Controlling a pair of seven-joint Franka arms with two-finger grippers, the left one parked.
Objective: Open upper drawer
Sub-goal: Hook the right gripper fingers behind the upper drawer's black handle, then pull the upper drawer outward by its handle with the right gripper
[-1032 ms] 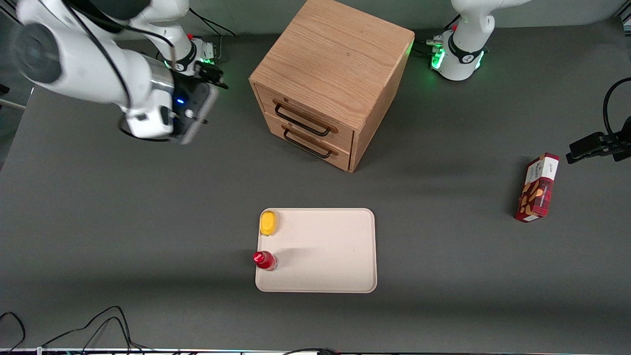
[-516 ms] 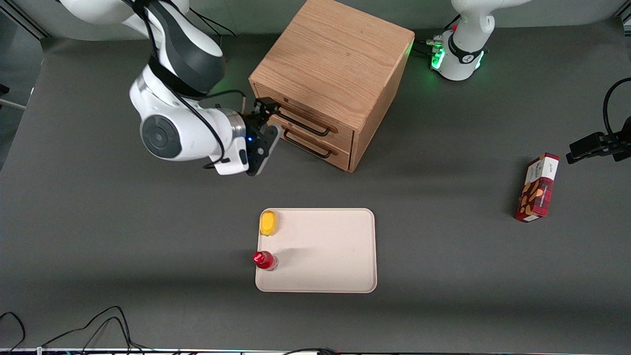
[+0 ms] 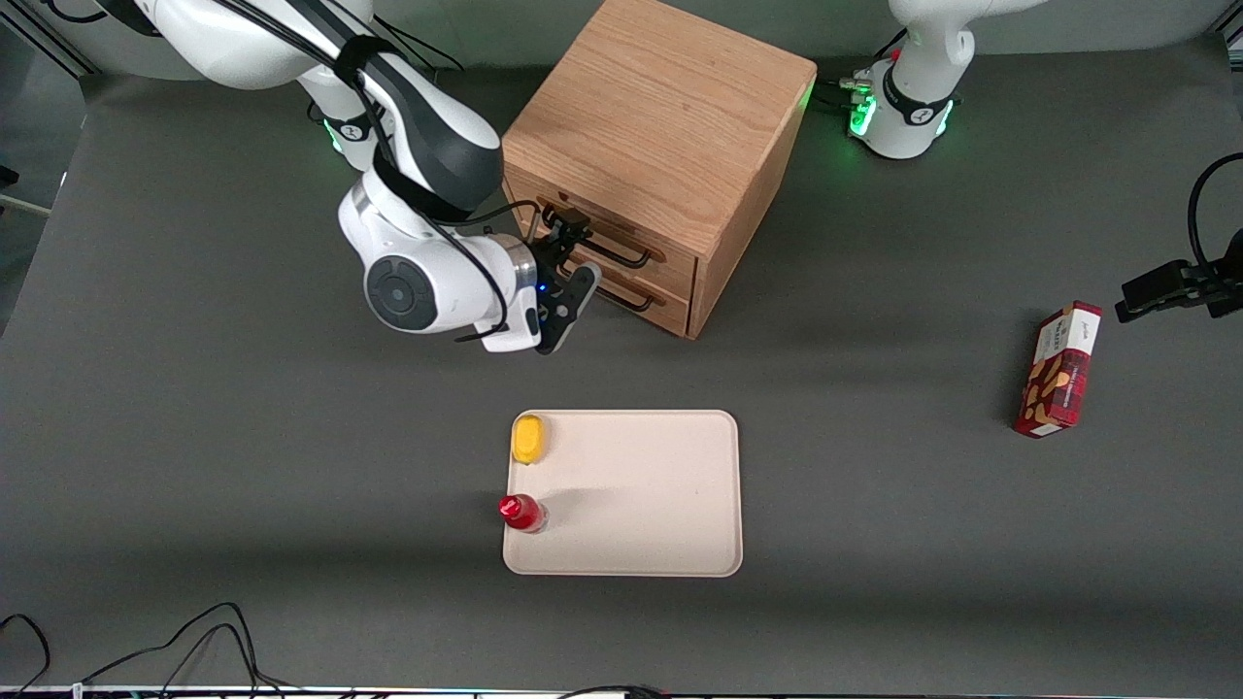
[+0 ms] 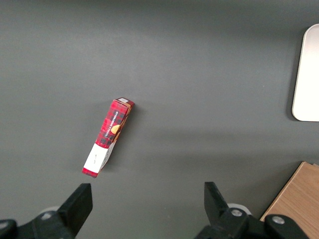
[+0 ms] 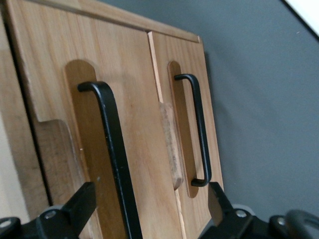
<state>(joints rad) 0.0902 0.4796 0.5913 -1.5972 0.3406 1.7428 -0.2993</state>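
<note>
The wooden cabinet [image 3: 660, 107] stands at the back of the table, both drawers shut. The upper drawer [image 3: 680, 270] has a black wire handle [image 3: 621, 257], with the lower drawer's handle [image 3: 631, 303] beneath it. My right gripper [image 3: 575, 254] is open, close in front of the drawer fronts at the working arm's end of the handles. In the right wrist view the gripper [image 5: 149, 209] straddles the upper drawer's handle [image 5: 107, 149] without touching it. The lower handle [image 5: 199, 134] lies near the other finger [image 5: 217, 201]. Both drawer fronts show in that view.
A beige tray [image 3: 660, 505] lies nearer the front camera, with a yellow object [image 3: 529, 439] and a red bottle [image 3: 520, 512] at its edge. A red box [image 3: 1058, 371] lies toward the parked arm's end; it also shows in the left wrist view [image 4: 107, 137].
My right arm has swung from the working arm's end of the table to the cabinet front, bringing the open gripper up to the upper drawer's handle. The drawers have not moved.
</note>
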